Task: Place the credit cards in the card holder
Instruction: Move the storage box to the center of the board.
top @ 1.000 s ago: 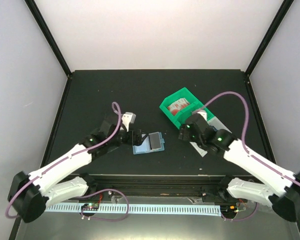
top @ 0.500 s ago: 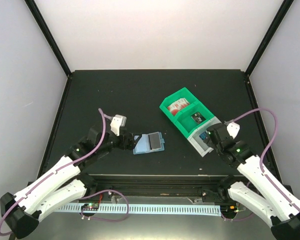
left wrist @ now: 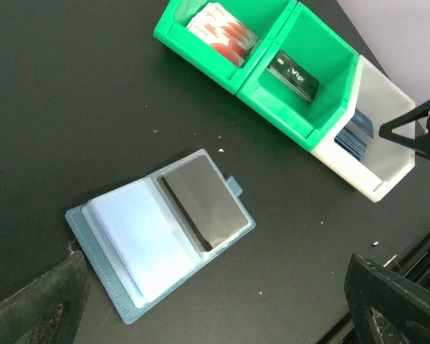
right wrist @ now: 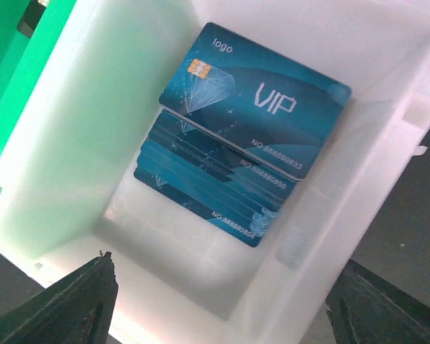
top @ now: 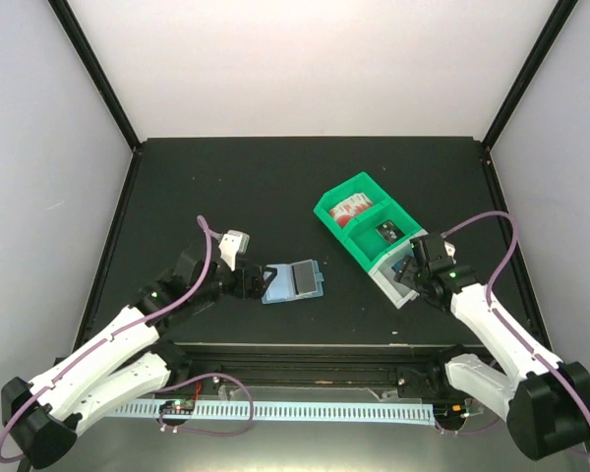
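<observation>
Card holder [top: 293,281] lying open near table's [top: 226,177] front edge; left gripper [top: 259,282] hovering beside it; right gripper [top: 414,274] hanging over white bin [top: 401,298].

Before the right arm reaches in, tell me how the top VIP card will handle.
The top card looks thin, flat and glossy, so probably stiff, light and slippery. It lies fanned on the stack, so a push would likely slide it along. The white bin walls may crowd a pinch.

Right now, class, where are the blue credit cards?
In the right wrist view, the credit cards lie stacked in the white bin, beside the green bins, right of the card holder.
</observation>
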`<action>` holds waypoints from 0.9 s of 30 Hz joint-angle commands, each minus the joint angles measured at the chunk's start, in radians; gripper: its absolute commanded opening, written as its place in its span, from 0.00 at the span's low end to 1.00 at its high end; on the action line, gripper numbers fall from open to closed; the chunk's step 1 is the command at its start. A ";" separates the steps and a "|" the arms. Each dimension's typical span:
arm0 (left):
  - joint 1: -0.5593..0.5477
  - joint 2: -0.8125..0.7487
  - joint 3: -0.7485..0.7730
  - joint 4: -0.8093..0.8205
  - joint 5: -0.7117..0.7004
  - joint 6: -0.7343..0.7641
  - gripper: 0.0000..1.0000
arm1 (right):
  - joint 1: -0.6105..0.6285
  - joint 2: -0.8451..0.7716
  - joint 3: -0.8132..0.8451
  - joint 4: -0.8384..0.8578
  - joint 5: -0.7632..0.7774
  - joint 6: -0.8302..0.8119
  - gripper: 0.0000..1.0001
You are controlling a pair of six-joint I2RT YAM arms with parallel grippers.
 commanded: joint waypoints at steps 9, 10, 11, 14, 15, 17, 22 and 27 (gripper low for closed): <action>0.006 -0.045 0.003 -0.046 -0.010 -0.011 0.99 | -0.007 0.182 0.150 0.150 -0.108 -0.252 0.78; 0.006 -0.046 0.004 -0.050 -0.004 -0.015 0.99 | -0.007 0.204 0.158 0.169 -0.138 -0.267 0.77; 0.006 -0.049 0.004 -0.052 0.001 -0.018 0.99 | -0.009 0.224 0.170 0.180 -0.163 -0.283 0.77; 0.005 -0.060 -0.001 -0.045 0.017 -0.021 0.99 | -0.007 0.247 0.214 0.121 -0.168 -0.313 0.76; 0.006 -0.063 -0.003 -0.042 0.018 -0.023 0.99 | -0.008 0.230 0.230 0.074 -0.145 -0.322 0.76; 0.006 -0.066 -0.011 -0.026 0.026 -0.037 0.99 | -0.008 0.153 0.255 -0.016 -0.098 -0.348 0.78; 0.007 -0.072 -0.022 0.059 0.082 -0.060 0.99 | -0.009 -0.012 0.331 -0.060 -0.166 -0.458 0.83; 0.006 -0.044 -0.019 0.093 0.090 -0.084 0.99 | -0.008 0.185 0.456 -0.030 -0.310 -0.665 0.80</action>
